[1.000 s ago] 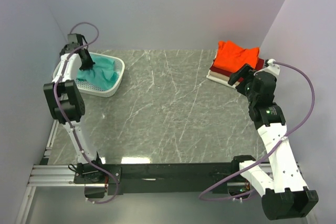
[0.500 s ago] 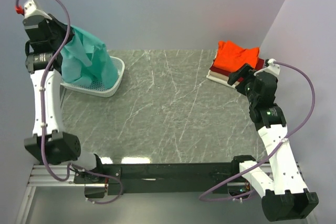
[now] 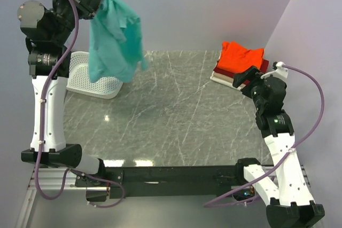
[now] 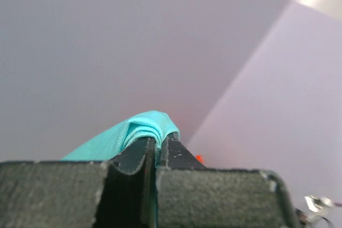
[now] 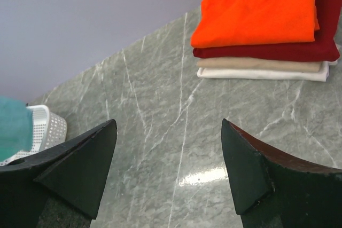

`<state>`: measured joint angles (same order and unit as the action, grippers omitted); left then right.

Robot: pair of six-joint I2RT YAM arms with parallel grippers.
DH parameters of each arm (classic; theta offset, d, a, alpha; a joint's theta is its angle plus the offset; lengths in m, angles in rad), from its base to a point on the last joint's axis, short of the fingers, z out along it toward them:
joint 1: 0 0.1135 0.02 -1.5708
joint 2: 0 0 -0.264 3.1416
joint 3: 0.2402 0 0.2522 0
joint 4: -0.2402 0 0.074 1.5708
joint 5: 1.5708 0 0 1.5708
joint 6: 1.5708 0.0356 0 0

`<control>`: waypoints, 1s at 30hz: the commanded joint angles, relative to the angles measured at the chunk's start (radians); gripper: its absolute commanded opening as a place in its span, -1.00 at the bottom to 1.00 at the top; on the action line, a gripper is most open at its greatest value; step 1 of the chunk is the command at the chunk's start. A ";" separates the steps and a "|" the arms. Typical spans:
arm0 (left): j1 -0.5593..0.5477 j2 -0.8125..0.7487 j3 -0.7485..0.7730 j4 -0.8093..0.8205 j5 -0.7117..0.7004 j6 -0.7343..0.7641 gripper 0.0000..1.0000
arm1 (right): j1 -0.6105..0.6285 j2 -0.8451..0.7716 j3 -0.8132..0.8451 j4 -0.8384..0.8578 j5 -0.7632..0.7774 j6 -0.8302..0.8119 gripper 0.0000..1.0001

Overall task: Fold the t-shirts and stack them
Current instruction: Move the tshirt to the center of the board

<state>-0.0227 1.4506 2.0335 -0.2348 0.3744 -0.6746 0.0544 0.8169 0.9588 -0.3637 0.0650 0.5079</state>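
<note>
A teal t-shirt [image 3: 114, 38] hangs in the air at the far left, clear of the table, held at its top by my left gripper [image 3: 96, 5], which is shut on it. In the left wrist view a fold of the teal t-shirt [image 4: 140, 130] is pinched between the jaws of the left gripper [image 4: 158, 142]. A stack of folded t-shirts [image 3: 240, 60] lies at the far right: orange-red [image 5: 256, 6] on top, dark red [image 5: 299, 52] under it, cream [image 5: 256, 63] below. My right gripper [image 5: 168, 126] stands open over bare table, just in front of that stack.
A white mesh basket [image 3: 88, 78] sits at the far left, partly behind the hanging shirt; its rim also shows in the right wrist view as the basket [image 5: 45, 126]. The grey marble table [image 3: 176, 110] is walled at the back and both sides.
My left arm has lifted the teal shirt out of the basket and swung it up and to the right. The right arm has barely moved.
</note>
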 commanded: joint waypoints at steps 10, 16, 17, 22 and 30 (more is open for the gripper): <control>-0.174 -0.044 -0.238 0.183 0.117 -0.145 -0.99 | -0.002 -0.055 -0.023 -0.017 -0.011 0.007 0.68; -0.198 -0.021 -0.540 -0.117 -0.032 -0.040 0.27 | -0.004 -0.064 -0.086 -0.017 -0.019 -0.006 0.66; -0.204 -0.016 -0.573 -0.142 -0.051 -0.023 0.42 | -0.004 -0.062 -0.097 -0.017 -0.025 -0.008 0.65; -0.279 -0.039 -0.722 -0.224 -0.155 0.038 0.61 | 0.015 -0.019 -0.144 -0.021 -0.062 -0.025 0.58; -0.370 -0.027 -0.814 -0.311 -0.301 0.056 0.66 | 0.087 0.181 -0.184 0.011 -0.140 -0.058 0.52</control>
<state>-0.3706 1.4460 1.2358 -0.5190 0.1627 -0.6529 0.1181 0.9287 0.7780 -0.3840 -0.0280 0.4797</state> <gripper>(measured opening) 0.834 0.767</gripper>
